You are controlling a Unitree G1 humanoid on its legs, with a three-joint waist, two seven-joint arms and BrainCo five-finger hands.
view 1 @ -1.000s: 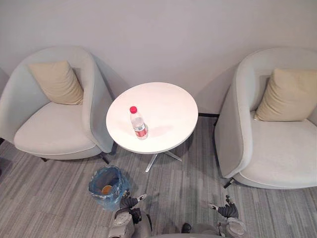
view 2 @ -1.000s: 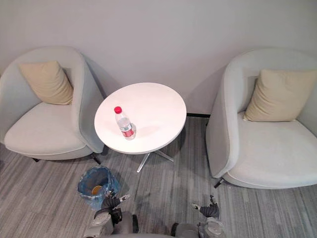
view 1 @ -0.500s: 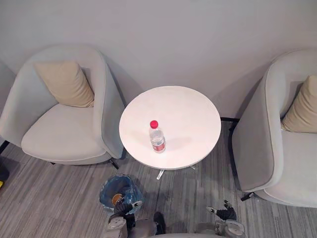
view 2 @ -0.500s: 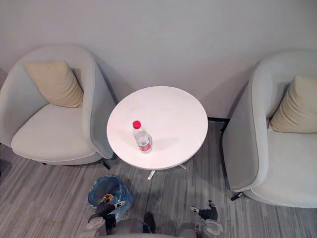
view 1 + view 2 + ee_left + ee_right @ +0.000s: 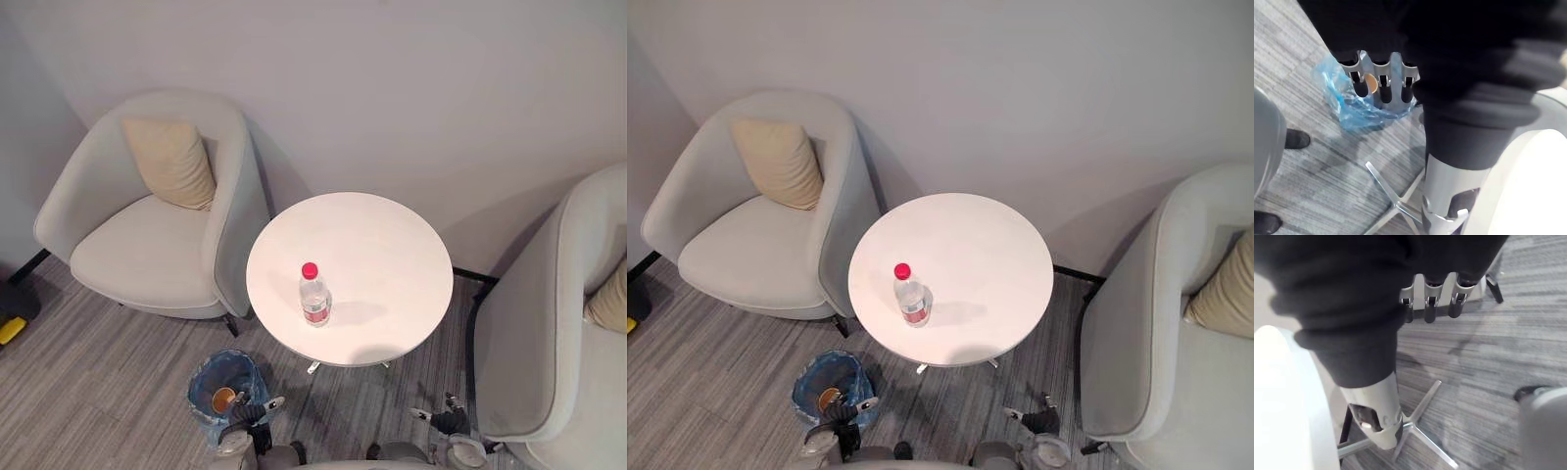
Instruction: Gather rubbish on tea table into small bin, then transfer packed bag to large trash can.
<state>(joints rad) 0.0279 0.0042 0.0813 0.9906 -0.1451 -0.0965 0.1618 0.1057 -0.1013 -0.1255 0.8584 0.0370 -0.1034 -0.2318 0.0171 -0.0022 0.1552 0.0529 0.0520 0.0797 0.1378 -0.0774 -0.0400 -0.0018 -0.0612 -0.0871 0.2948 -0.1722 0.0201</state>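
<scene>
Fingers of the right hand hang straight and empty above the table's metal foot.

The view has swung leftward — tea table now sits centred.

One clear plastic bottle, red cap and red label, stands upright on the round white tea table, left of centre. The small bin, lined with a blue bag, sits on the floor near the table's front-left edge, with an orange-brown item inside.
</scene>
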